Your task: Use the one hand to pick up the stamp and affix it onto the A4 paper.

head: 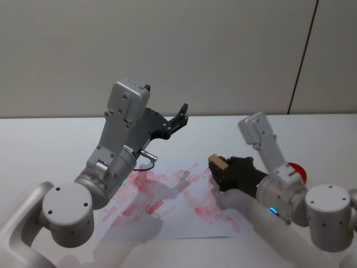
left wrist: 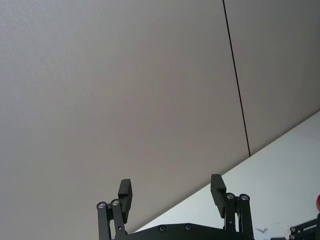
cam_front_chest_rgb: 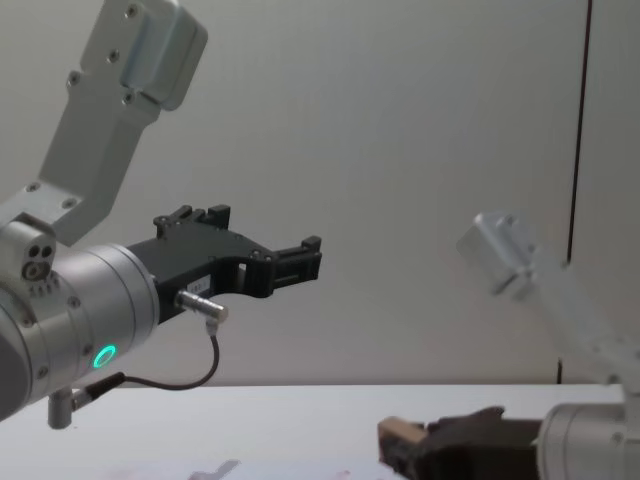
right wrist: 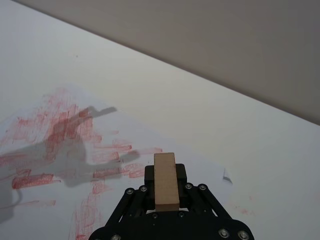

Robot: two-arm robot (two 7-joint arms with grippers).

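R end effector (head: 222, 170) pinching stamp (head: 216, 162) over A4 paper (head: 167, 209); L end effector (left wrist: 171, 192) raised, spread apart.

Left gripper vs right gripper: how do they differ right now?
1. The left gripper is open and empty; the right gripper is shut on the stamp.
2. The left gripper is raised and points toward the wall; the right gripper sits low over the A4 paper.
Shared: both are black clamp-type grippers on silver-white arms.
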